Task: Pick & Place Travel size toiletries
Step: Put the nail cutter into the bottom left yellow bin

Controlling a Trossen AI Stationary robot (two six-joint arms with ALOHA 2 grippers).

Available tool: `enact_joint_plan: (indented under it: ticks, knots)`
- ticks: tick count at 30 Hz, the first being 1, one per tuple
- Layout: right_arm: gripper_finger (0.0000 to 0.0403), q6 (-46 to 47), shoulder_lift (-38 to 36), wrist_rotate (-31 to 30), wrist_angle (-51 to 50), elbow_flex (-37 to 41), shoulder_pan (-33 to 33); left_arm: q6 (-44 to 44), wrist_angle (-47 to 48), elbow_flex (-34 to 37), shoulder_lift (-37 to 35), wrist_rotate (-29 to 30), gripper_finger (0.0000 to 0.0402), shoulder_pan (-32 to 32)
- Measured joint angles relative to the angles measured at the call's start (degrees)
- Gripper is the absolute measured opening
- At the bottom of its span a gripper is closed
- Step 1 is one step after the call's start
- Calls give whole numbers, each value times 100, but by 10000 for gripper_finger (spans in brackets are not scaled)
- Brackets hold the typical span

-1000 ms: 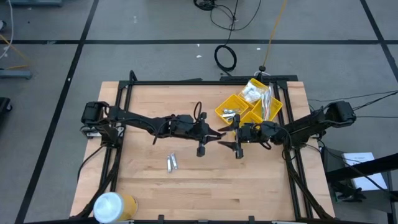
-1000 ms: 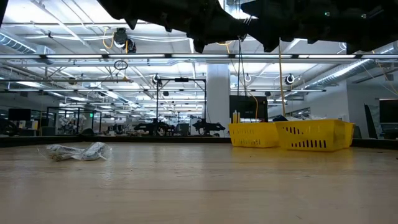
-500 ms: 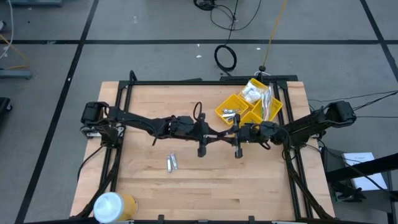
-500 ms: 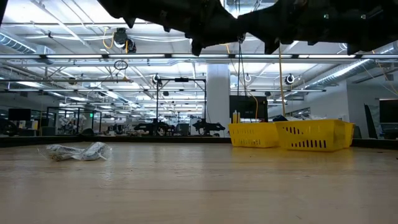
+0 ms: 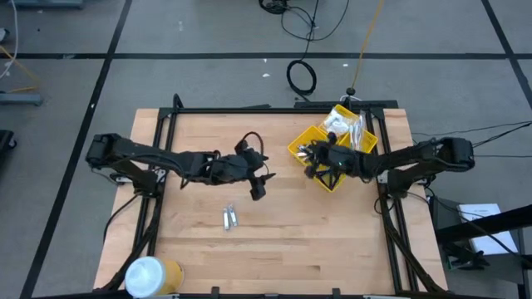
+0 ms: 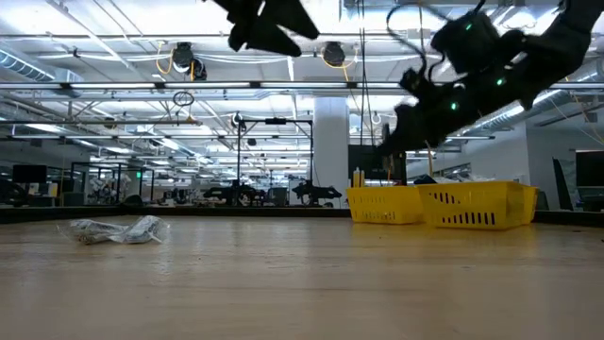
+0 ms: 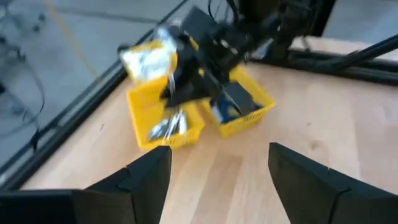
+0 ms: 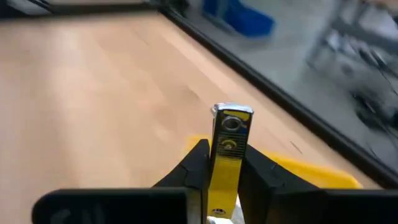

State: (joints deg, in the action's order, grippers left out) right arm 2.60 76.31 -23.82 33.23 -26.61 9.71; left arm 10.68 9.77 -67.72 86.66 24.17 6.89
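Observation:
My right gripper (image 8: 225, 158) is shut on a small nail clipper (image 8: 227, 134), one of the travel size toiletries. In the high view it hangs over the yellow bin (image 5: 293, 148) at the far right (image 5: 310, 154). My left gripper (image 7: 219, 151) stands open with nothing between its fingers, raised over the middle of the table (image 5: 258, 186). Two silvery things (image 5: 230, 218) lie flat on the wood nearer the front, seen from the side in the low view (image 6: 118, 229). My right gripper pinches the clipper's flat sides (image 8: 224, 167) between its two fingers. The clipper lies along the fingers, and its metal end (image 8: 232, 119) with its round rivet sticks out past the fingertips. The fingers come nearly level from the table's right side. The clipper is lifted clear.
The yellow compartmented bin (image 6: 472, 203) holds silvery things and white packets (image 5: 339, 123). A big white-and-yellow cylinder (image 5: 150, 276) lies at the near left corner. A black frame rail (image 5: 249, 109) runs along the far edge.
The two grippers met over the table's middle and my right gripper shut on the clipper. My left gripper let go, rose and drew back toward the left edge. My right gripper swung with the clipper toward the far edge, over the yellow bin.

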Motion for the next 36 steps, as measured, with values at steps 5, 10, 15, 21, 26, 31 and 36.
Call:
enact_joint_plan:
  ticks: [5,10,15,21,26,31,36]
  knots:
    - [43,297,59,165,-424,4,774,607,657,2,74,209,260,-68]
    - [117,548,79,617,-469,13,1113,928,1055,2,109,244,247,-148]
    - [205,762,79,610,-460,13,1205,1114,1265,2,109,242,245,-176]
    - [273,784,-117,1485,-283,15,1180,1900,2178,144,106,-203,250,-20]
    - [283,736,-412,2422,284,15,887,3439,2610,631,106,-706,250,361]
    - [275,436,-576,2455,735,15,443,5028,2611,1368,109,-1338,250,881]
    - [270,195,-583,2390,987,15,128,6604,2612,1873,111,-1718,250,1359]
